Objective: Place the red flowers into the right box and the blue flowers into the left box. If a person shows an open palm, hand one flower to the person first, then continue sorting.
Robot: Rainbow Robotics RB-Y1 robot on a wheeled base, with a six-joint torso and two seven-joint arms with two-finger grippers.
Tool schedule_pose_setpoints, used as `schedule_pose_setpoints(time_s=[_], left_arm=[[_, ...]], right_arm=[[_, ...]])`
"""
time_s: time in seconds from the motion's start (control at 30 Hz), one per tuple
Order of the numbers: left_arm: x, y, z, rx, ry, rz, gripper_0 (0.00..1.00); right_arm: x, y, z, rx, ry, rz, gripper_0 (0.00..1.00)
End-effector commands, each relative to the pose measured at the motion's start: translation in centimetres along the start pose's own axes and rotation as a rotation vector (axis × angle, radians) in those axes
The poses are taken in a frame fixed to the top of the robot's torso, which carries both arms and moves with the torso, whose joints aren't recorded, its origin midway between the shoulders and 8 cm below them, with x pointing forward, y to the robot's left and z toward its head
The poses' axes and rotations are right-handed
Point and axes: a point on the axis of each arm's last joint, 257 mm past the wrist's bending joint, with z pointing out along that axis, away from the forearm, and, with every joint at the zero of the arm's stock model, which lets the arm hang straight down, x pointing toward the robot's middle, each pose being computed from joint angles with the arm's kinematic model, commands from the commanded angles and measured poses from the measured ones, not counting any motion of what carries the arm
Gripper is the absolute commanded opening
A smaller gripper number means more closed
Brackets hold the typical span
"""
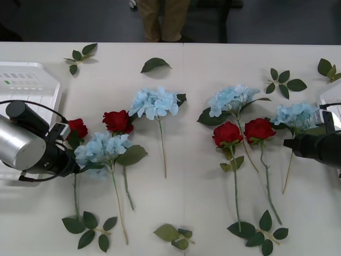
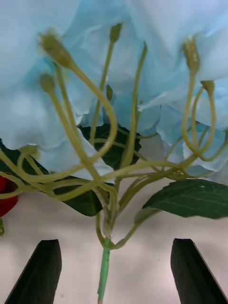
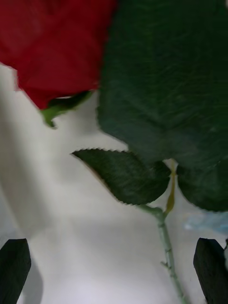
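Grasp step in hand, both arms. Left gripper is held open astride a red rose's stem, by the left box. Right gripper is spread around a blue flower's stem, near the right box. Next: jaws to be lowered & closed on stems.

You see a white table, seam down its middle; dark floor beyond its far edge.

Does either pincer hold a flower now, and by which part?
Nothing is held. The right pincer is open astride a blue flower's stem; the left pincer is open around a red flower's stem.
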Motion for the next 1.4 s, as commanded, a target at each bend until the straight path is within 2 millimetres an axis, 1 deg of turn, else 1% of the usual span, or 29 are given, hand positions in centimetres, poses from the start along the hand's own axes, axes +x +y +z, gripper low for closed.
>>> schedule_pose_setpoints(time_s=[0.03,0.07,0.17,0.27,0.3,0.33,0.37,0.4,0.43,0.47,0.5,0.53,0.57,0.7,0.8,0.9,0.97,1.0,1.1,1.13,1.17,1.27,1.33,1.4], left_arm=[[-0.9,-1.9,1.9,0.016,-0.021,-0.032,1.00],[-1.1,-2.0,2.2,0.014,-0.026,-0.036,1.00],[-1.6,-2.1,2.8,0.000,-0.029,-0.044,1.00],[-2.0,-2.3,3.0,-0.012,-0.042,-0.041,1.00],[-2.2,-2.4,3.1,-0.017,-0.050,-0.041,1.00],[-2.3,-2.4,3.2,-0.016,-0.052,-0.042,1.00],[-2.3,-2.4,3.2,-0.018,-0.052,-0.044,1.00],[-2.3,-2.5,3.4,-0.017,-0.054,-0.046,1.00],[-2.4,-2.6,3.4,-0.015,-0.059,-0.047,1.00],[-2.5,-2.5,3.4,-0.016,-0.063,-0.045,1.00],[-2.6,-2.6,3.5,-0.016,-0.066,-0.044,0.80],[-2.6,-2.6,3.4,-0.016,-0.067,-0.042,0.55],[-2.6,-2.6,3.4,-0.016,-0.067,-0.039,0.00],[-2.6,-2.5,3.4,-0.019,-0.068,-0.034,0.00],[-2.5,-2.5,3.5,-0.019,-0.065,-0.034,0.00],[-2.6,-2.5,3.4,-0.019,-0.068,-0.034,0.00],[-2.6,-2.5,3.5,-0.019,-0.066,-0.034,0.00],[-2.5,-2.5,3.5,-0.017,-0.066,-0.035,0.00],[-2.6,-2.5,3.5,-0.019,-0.066,-0.033,0.00],[-2.4,-2.5,3.5,-0.019,-0.063,-0.030,0.00],[-2.5,-2.3,3.4,-0.023,-0.063,-0.027,0.00],[-2.3,-1.8,3.3,-0.035,-0.058,-0.003,0.00],[-2.6,-1.2,2.7,-0.043,-0.063,0.027,0.00],[-2.6,-0.4,1.7,-0.044,-0.057,0.038,0.00]], right_arm=[[-0.9,2.1,0.8,-0.023,-0.010,-0.006,0.69],[-0.9,2.4,1.0,-0.023,-0.006,-0.016,0.69],[-0.9,2.4,1.4,0.000,-0.011,-0.066,0.69],[-0.6,2.3,1.8,0.021,-0.006,-0.110,0.68],[-0.5,2.2,2.0,0.031,-0.003,-0.124,0.49],[-0.5,2.3,2.0,0.029,-0.003,-0.126,0.35],[-0.4,2.3,2.0,0.030,-0.001,-0.127,0.28],[-0.4,2.3,2.0,0.029,-0.001,-0.126,0.13],[-0.4,2.3,2.0,0.030,-0.001,-0.127,0.04],[-0.5,2.4,2.0,0.028,-0.003,-0.127,0.00],[-0.4,2.3,2.0,0.029,-0.001,-0.129,0.00],[-0.5,2.3,2.0,0.029,-0.002,-0.131,0.00],[-0.5,2.5,2.0,0.023,-0.002,-0.128,0.00],[-1.1,3.4,1.7,0.003,-0.014,-0.133,0.00],[-1.8,4.0,1.0,-0.014,-0.018,-0.138,0.00],[-3.3,4.7,-0.9,-0.033,-0.015,-0.147,0.00],[-4.9,5.6,-2.8,-0.062,-0.024,-0.149,0.00],[-5.4,5.9,-3.4,-0.073,-0.028,-0.147,0.00],[-8.5,8.7,-7.3,-0.169,-0.063,-0.120,0.00],[-9.5,9.8,-8.5,-0.210,-0.082,-0.112,0.00],[-10.4,11.4,-9.9,-0.268,-0.103,-0.103,0.00],[-12.0,16.1,-13.1,-0.448,-0.150,-0.106,0.00],[-12.5,18.5,-14.7,-0.553,-0.179,-0.115,0.00],[-13.2,20.2,-16.2,-0.637,-0.221,-0.135,0.00]])
